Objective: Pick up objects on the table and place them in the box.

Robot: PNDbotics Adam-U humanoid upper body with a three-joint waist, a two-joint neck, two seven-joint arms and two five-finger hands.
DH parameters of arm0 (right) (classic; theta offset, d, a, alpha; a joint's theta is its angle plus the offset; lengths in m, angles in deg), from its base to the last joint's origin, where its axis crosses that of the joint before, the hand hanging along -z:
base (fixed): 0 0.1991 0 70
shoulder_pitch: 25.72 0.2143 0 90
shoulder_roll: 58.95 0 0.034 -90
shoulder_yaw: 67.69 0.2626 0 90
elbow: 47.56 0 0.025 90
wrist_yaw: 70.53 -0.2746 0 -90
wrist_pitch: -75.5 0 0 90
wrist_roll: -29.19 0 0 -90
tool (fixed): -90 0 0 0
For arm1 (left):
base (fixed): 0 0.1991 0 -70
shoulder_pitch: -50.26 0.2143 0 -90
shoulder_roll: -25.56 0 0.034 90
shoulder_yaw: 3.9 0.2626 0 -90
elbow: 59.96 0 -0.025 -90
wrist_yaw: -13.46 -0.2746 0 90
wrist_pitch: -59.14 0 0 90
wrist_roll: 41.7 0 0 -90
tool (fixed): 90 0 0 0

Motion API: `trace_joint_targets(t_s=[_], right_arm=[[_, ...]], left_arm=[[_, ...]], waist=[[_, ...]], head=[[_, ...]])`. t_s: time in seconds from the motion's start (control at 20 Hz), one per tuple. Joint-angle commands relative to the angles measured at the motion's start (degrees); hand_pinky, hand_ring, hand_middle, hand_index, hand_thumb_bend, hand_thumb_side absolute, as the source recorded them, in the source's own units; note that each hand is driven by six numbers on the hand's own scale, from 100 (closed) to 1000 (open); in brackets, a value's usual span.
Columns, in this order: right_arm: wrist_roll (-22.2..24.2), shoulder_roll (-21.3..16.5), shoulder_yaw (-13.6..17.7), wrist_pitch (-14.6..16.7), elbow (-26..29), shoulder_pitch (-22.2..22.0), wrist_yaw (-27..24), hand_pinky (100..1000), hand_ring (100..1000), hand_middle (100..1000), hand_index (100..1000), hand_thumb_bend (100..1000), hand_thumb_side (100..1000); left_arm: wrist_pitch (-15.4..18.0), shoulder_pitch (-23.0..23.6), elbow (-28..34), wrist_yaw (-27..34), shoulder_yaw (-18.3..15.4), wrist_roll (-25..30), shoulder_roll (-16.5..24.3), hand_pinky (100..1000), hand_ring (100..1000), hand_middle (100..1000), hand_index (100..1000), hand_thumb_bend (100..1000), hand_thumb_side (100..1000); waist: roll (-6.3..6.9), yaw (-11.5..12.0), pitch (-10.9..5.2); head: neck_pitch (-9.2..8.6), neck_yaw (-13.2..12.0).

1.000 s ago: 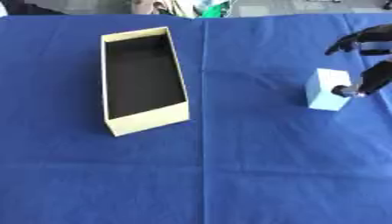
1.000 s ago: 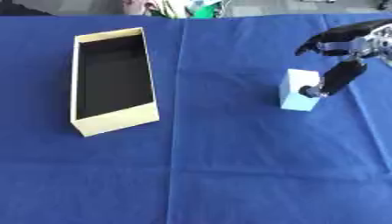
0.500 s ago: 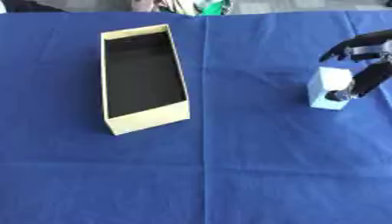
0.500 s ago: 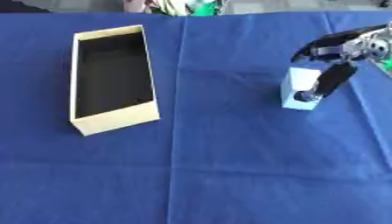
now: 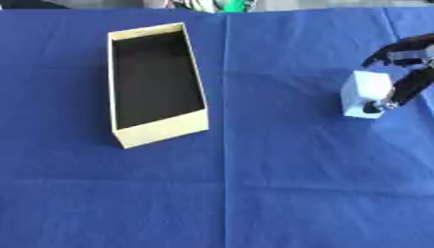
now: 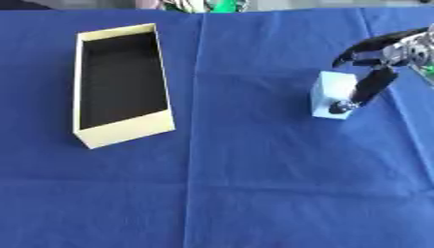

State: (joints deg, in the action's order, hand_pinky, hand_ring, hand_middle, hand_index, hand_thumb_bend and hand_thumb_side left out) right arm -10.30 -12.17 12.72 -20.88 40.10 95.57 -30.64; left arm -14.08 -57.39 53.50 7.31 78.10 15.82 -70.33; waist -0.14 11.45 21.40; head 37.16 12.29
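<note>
Right eye view: right robot hand (image 6: 383,58) touching white block (image 6: 330,93)

Bright even light, soft overall blur, faint shadows, no glare

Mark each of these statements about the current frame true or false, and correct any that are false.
1. The cream box with a dark interior is empty. True.
2. The small white block already lies inside the box. False: it stands on the blue tablecloth, well to the right of the box.
3. The right hand is at the white block, one finger down its right side. True.
4. The left hand rests beside the box. False: no left hand shows in either view.
5. The box lies on the right half of the table. False: it sits on the left half.
</note>
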Motion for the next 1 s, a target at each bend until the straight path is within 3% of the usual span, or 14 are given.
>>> trace_joint_targets(t_s=[0.05, 0.25, 0.3, 0.35, 0.4, 0.5, 0.8, 1.0], right_arm=[[-0.28, -1.27, 0.36, 0.63, -0.45, 0.96, 0.45, 837, 944, 970, 1000, 493, 542], [-0.2, -1.04, -0.08, 1.9, 0.27, 0.84, -1.47, 806, 915, 883, 999, 450, 503], [-0.31, -0.99, -0.11, 2.2, 0.56, 0.87, -1.95, 784, 885, 784, 889, 376, 478], [-0.76, -0.94, -0.1, 2.51, 0.94, 0.9, -2.45, 775, 874, 751, 842, 336, 477], [-1.56, -0.91, -0.04, 2.8, 1.37, 0.94, -2.95, 758, 848, 665, 732, 238, 469], [-3.39, -0.91, 0.03, 3.13, 1.92, 0.82, -3.97, 739, 813, 574, 647, 100, 432], [-5.98, -1.35, 0.49, 2.39, 2.52, 0.76, -3.65, 726, 800, 589, 661, 100, 397], [-6.83, -1.56, 1.13, 2.02, 2.94, 0.36, -4.18, 712, 772, 539, 610, 100, 353]], left_arm=[[0.02, -0.38, 1.13, 0.17, 0.03, 0.27, 0.52, 483, 735, 621, 733, 100, 689], [0.02, -0.34, 1.13, 0.15, 0.01, 0.39, 0.44, 484, 736, 621, 733, 100, 690], [0.02, -0.35, 1.13, 0.16, 0.03, 0.45, 0.42, 484, 736, 621, 733, 100, 691], [0.0, -0.35, 1.13, 0.14, 0.05, 0.54, 0.42, 484, 736, 621, 733, 100, 692], [-0.02, -0.33, 1.13, 0.12, 0.05, 0.62, 0.43, 484, 737, 621, 732, 100, 692], [-0.05, -0.33, 1.13, 0.11, 0.02, 0.67, 0.43, 485, 737, 621, 732, 100, 692], [-0.13, -0.38, 1.13, 0.08, 0.07, 1.0, 0.51, 486, 737, 622, 733, 100, 695], [-0.13, -0.4, 1.13, 0.07, 0.03, 1.05, 0.58, 486, 737, 622, 733, 100, 694]], waist=[[0.04, 0.15, 0.0], [0.05, 0.21, 0.16], [0.04, 0.21, 0.17], [0.03, 0.2, 0.17], [0.03, 0.2, 0.15], [0.01, 0.23, 0.12], [-0.14, 0.1, -0.12], [-0.24, -0.09, -0.25]], head=[[-0.43, 0.18], [-0.26, 0.14], [-0.22, 0.11], [-0.21, 0.06], [-0.2, 0.03], [-0.2, -0.02], [-0.41, -0.15], [-0.43, -0.27]])
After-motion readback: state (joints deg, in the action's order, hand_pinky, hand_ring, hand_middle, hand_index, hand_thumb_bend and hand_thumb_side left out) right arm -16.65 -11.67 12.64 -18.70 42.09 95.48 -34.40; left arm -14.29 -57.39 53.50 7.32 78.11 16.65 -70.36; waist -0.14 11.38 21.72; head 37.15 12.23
